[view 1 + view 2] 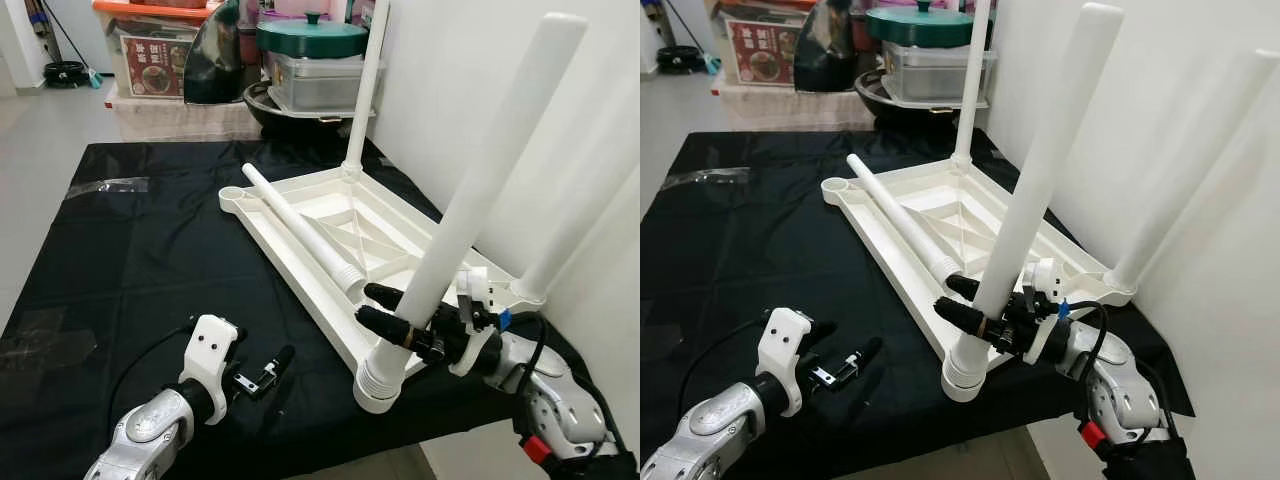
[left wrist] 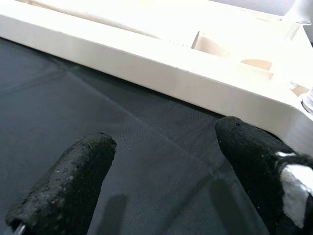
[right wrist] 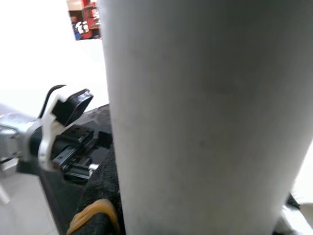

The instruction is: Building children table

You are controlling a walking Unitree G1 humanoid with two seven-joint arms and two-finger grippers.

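Far table leg (image 1: 366, 80) runs out the top edge (tip unseen). Box label (image 1: 152, 66) too small to read, right wrist view blurred.

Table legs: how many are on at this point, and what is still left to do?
Two legs stand in the upturned tabletop: the far leg and the one by the wall. The right gripper is closed around the near leg, which stands tilted in its corner socket, apparently being seated. One loose leg lies inside the tabletop, its corner socket unfilled. The left gripper hovers open over the black cloth.
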